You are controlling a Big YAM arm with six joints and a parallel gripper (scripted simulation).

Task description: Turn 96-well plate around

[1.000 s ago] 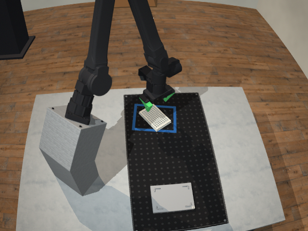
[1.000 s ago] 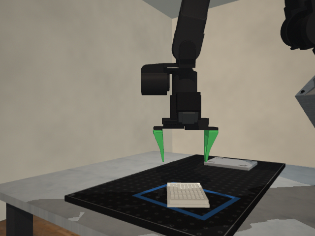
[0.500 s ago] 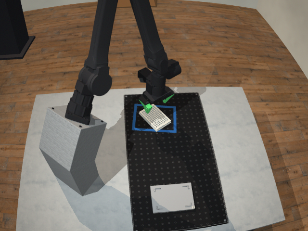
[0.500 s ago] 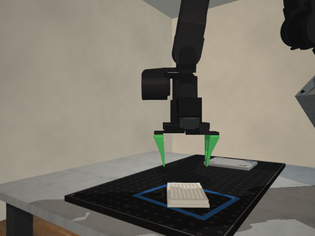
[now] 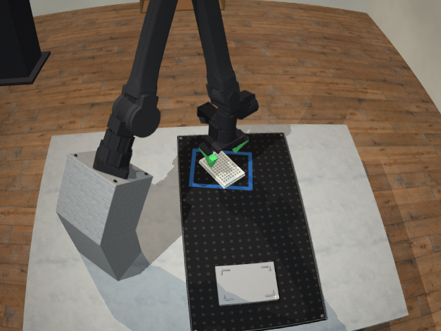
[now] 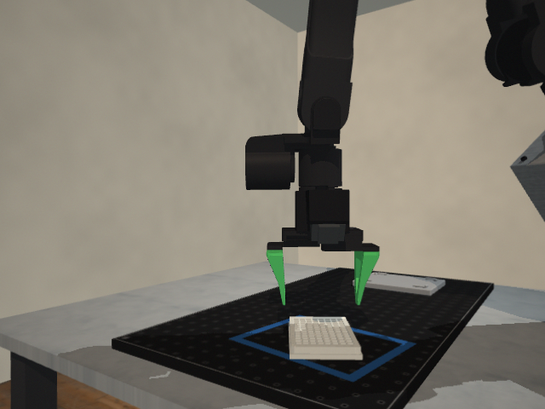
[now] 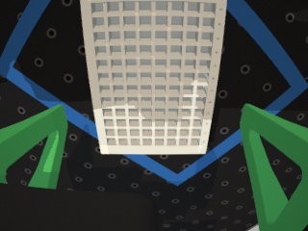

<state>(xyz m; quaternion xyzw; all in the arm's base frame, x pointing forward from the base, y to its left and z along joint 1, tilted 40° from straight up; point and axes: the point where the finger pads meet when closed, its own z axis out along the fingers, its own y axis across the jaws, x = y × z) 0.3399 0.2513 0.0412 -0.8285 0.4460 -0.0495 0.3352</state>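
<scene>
Wooden floorboards run under a pale grey worktop (image 5: pixel 342 199), and on it lies a black perforated deck board (image 5: pixel 245 227) studded with small ringed holes. My dark arm rises from a grey block pedestal (image 5: pixel 85 209) at one side of the worktop and reaches over the far end of the board.

Bench spot B1, a blue taped rectangular outline (image 5: pixel 193 167), is marked at that end. The white 96-well plate (image 6: pixel 324 337) lies flat inside it, wells facing up, turned at an angle to the tape's sides so that 1 corner comes close to the tape. From my wrist view the plate (image 7: pixel 154 67) lies lengthwise away from me, with the tape (image 7: pixel 38 92) crossing the picture diagonally around it. I cannot tell which corner is the cut one.

My green pointed fingers (image 6: pixel 319 304) are spread as wide as they go and grip nothing. They hang above the plate, tips pointing down, clear of its top, 1 finger (image 7: pixel 38 148) to each side.

Plate nest N1, a light grey rectangular pad with corner locators (image 5: pixel 246 283), lies at the opposite end of the board, well apart from the plate, with nothing seated in it.
</scene>
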